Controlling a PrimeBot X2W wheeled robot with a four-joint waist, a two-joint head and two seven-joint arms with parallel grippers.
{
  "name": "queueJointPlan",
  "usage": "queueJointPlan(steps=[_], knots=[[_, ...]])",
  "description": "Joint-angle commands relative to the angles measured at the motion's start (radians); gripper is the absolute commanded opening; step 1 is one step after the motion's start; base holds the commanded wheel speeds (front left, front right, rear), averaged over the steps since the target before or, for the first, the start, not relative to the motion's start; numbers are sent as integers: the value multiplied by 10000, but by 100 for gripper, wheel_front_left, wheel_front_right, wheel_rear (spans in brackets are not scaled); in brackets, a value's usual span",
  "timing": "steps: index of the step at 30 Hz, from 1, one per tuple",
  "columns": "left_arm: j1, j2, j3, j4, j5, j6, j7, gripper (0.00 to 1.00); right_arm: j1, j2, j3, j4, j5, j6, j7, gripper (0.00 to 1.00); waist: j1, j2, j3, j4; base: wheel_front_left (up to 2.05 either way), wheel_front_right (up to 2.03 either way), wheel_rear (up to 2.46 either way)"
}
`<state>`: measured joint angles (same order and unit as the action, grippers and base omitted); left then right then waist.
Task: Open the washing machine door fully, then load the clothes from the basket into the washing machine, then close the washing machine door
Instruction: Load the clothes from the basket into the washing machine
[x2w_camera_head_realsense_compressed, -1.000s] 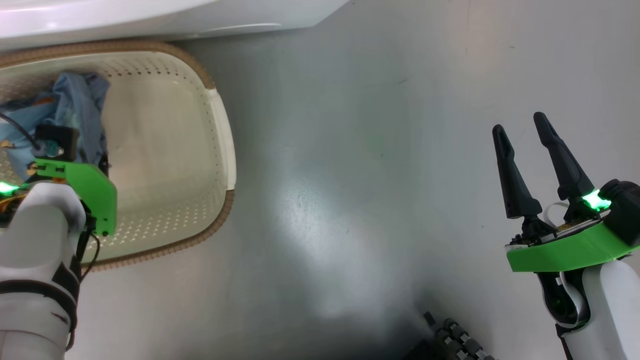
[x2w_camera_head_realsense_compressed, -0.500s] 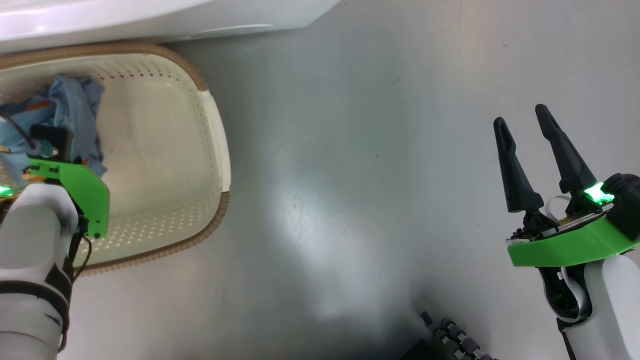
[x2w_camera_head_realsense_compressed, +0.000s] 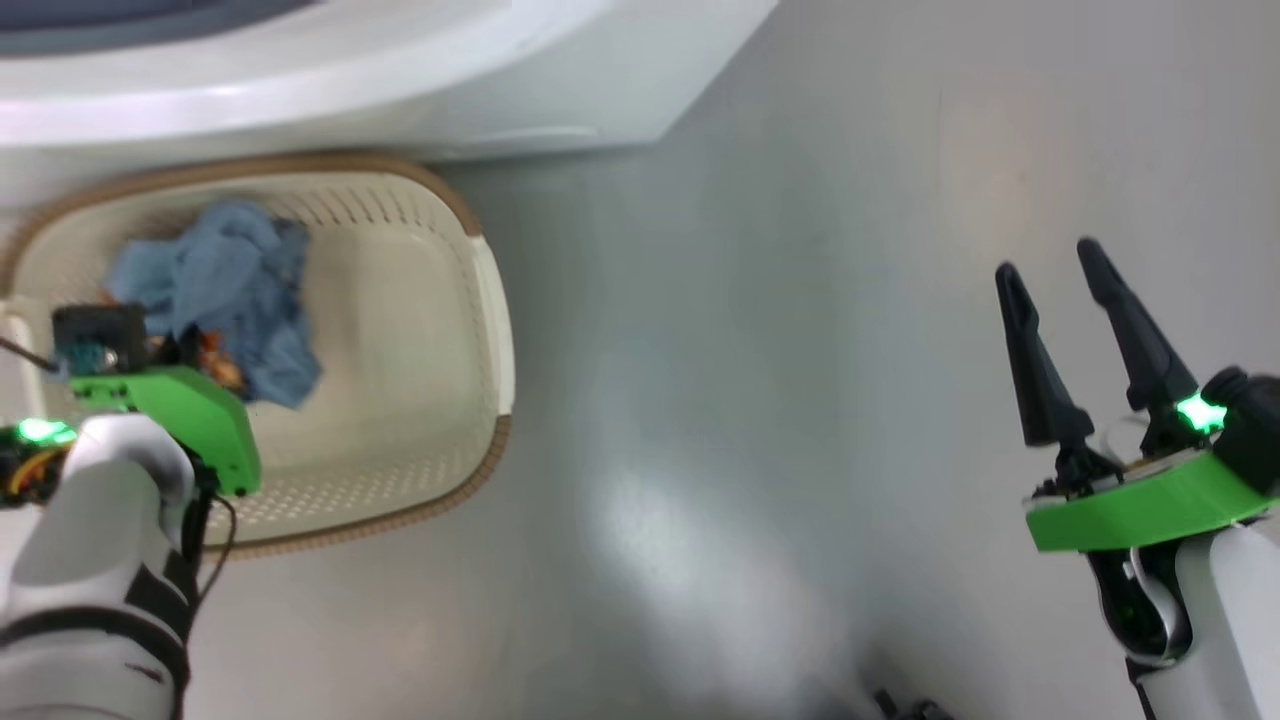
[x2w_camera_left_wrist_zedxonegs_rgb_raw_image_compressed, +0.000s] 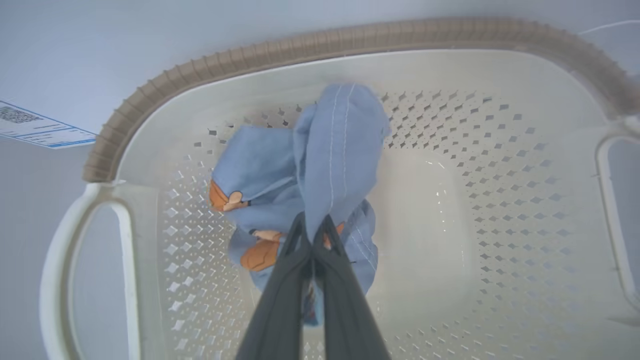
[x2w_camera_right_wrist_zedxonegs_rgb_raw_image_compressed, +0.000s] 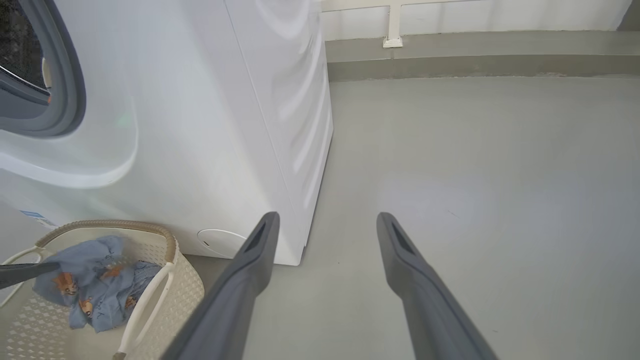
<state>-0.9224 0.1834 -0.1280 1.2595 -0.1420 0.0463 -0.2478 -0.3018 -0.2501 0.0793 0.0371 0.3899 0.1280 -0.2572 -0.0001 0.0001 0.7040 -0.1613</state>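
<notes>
Clothes (x2w_camera_left_wrist_zedxonegs_rgb_raw_image_compressed: 335, 150) crumple, pinched by left gripper (x2w_camera_left_wrist_zedxonegs_rgb_raw_image_compressed: 312, 235) inside perforated cream basket (x2w_camera_left_wrist_zedxonegs_rgb_raw_image_compressed: 500, 200); right gripper (x2w_camera_right_wrist_zedxonegs_rgb_raw_image_compressed: 327, 216) gapes.

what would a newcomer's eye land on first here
First comes the left gripper, shut on a fold of the light blue clothes inside the cream basket. Right behind the basket stands the big white washing machine. Off to the other side, the right gripper hangs open over the grey floor.
</notes>
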Motion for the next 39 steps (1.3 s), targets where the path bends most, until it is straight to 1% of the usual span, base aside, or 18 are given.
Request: queueJointPlan(steps=[1, 9, 20, 24, 25, 32, 39], knots=[[405, 343, 212, -295, -69, -48, -126, 0, 495, -128, 90, -137, 1, 27, -46, 100, 1, -1, -749, 341, 0, 0, 0], [1941, 118, 540, -2848, -221, -228, -137, 0, 1080, -216, 23, 167, -65, 27, -46, 100, 1, -1, -2081, 589, 0, 0, 0], [4009, -200, 1081, -5605, -78, -676, -138, 0, 2211, -333, -145, 379, -152, 27, -46, 100, 1, -1, -3773, 741, 0, 0, 0], [4654, -330, 1318, -6527, -26, -862, -138, 0, 2558, -375, -260, 395, -197, 27, -46, 100, 1, -1, -4228, 804, 0, 0, 0], [4654, -330, 1318, -6527, -26, -862, -138, 0, 2558, -375, -260, 395, -197, 27, -46, 100, 1, -1, -4228, 804, 0, 0, 0], [5757, -613, 1688, -7948, 79, -1093, -139, 0, 3032, -384, -421, 419, -288, 27, -46, 100, 1, -1, -4799, 924, 0, 0, 0], [7061, -827, 2134, -9262, 252, -1050, -139, 0, 3401, -360, -540, 394, -354, 27, -46, 100, 1, -1, -5290, 914, 0, 0, 0]])
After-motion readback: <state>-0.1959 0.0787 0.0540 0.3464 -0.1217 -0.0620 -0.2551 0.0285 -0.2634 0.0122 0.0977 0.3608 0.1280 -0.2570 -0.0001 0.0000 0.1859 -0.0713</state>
